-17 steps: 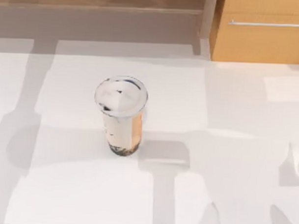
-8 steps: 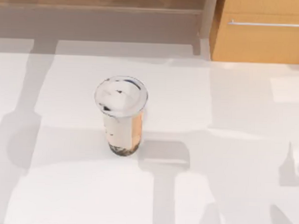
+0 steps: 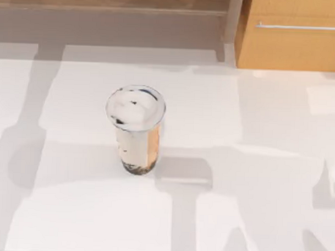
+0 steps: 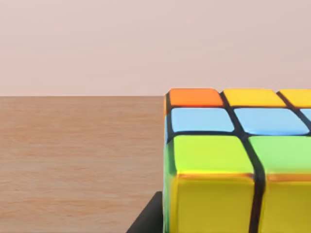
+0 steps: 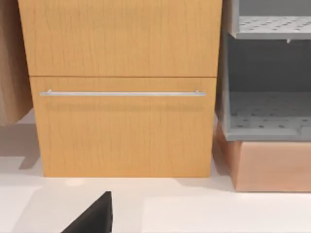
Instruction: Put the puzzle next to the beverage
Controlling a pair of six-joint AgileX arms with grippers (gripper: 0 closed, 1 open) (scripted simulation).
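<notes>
puzzle (image 4: 233, 165) | close against left wrist camera, apparently carried for placing; left hand grip cannot tell | beverage (image 3: 135, 130) | landmark, upright on counter (image 3: 71, 210) | cabinet (image 3: 294, 36) behind-right of beverage

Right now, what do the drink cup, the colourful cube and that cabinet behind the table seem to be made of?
The cup looks like clear, glossy plastic: the tan drink and dark pearls show through, under a translucent domed lid. The cube seems to be shiny hard plastic, bright tiles in a black frame catching reflections. The cabinet appears to be matte light wood or veneer, with visible grain and a slim metal-looking handle.
</notes>
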